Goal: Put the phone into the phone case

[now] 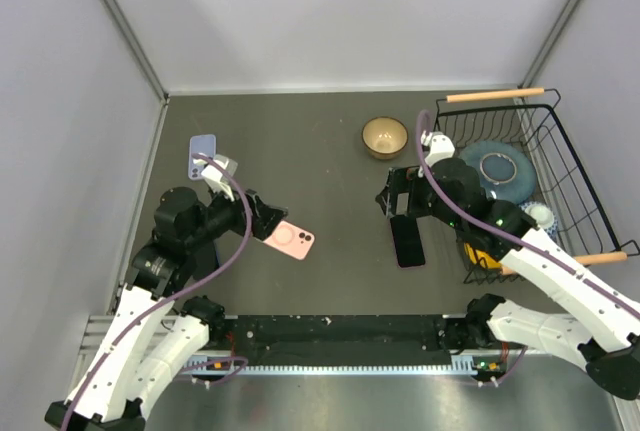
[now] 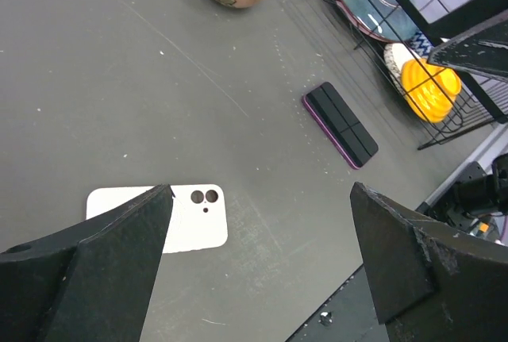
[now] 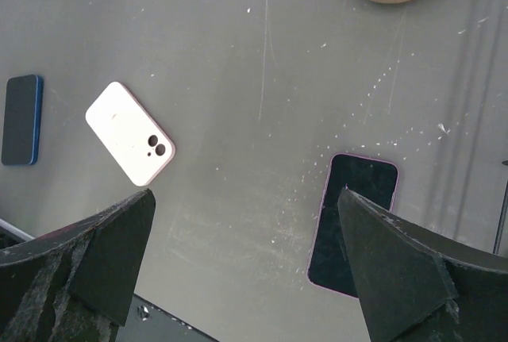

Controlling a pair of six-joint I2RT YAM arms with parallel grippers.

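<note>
A pink phone case lies back up on the grey table, left of centre. It shows in the left wrist view and the right wrist view. A black phone with a purple rim lies screen up right of centre, seen again in the left wrist view and the right wrist view. My left gripper is open and empty just left of the case. My right gripper is open and empty above the phone's far end.
A lavender case lies at the far left. A dark blue phone lies near the left arm. A tan bowl stands at the back. A black wire basket with plates stands on the right.
</note>
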